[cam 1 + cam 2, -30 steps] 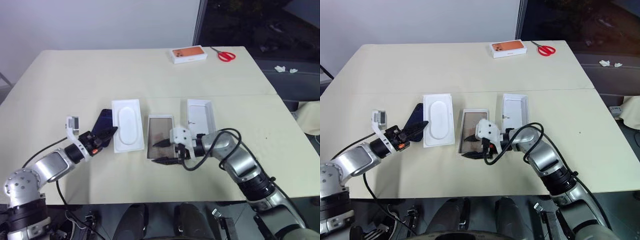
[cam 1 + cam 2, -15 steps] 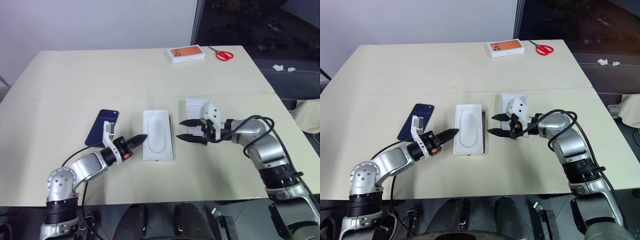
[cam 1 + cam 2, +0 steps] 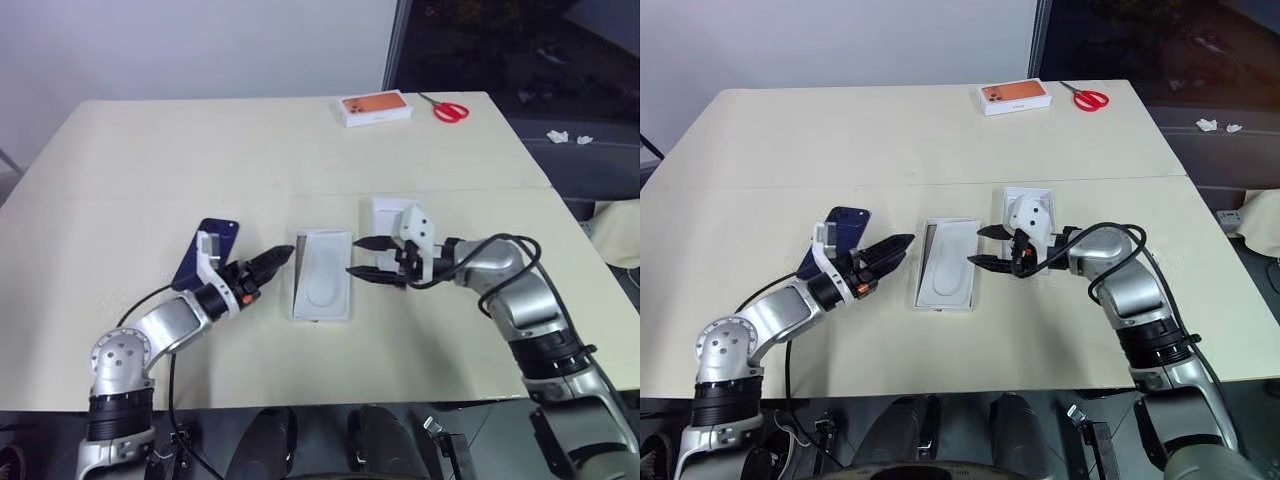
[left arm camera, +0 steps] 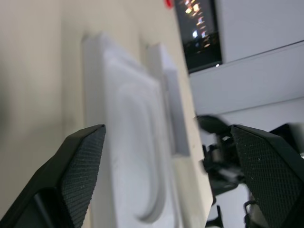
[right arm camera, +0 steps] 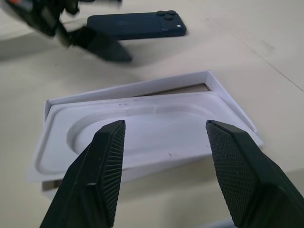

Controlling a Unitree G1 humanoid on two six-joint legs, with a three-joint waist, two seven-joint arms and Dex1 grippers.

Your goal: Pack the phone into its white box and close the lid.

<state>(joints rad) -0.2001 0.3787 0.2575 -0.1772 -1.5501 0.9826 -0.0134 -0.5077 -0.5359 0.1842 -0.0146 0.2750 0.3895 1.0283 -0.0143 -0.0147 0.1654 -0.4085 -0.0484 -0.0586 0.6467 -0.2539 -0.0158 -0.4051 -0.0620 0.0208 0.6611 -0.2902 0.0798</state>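
Currently the moulded insert lies askew over the white box, so the phone, left, cannot seat flat. Both the left gripper and right gripper hover spread, holding nothing; a careless nudge could slide the box.

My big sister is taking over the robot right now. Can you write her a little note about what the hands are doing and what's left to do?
Left gripper: jaws open, holding nothing, beside the insert.
Right gripper: jaws open, holding nothing, on the insert's other side.
The insert lies crooked on top of the white box.
The phone lies back up on the table, left of the box.
The lid lies open side up behind the right gripper.
Done: nothing packed.
Left: deal with the insert, put the phone in, close the lid.
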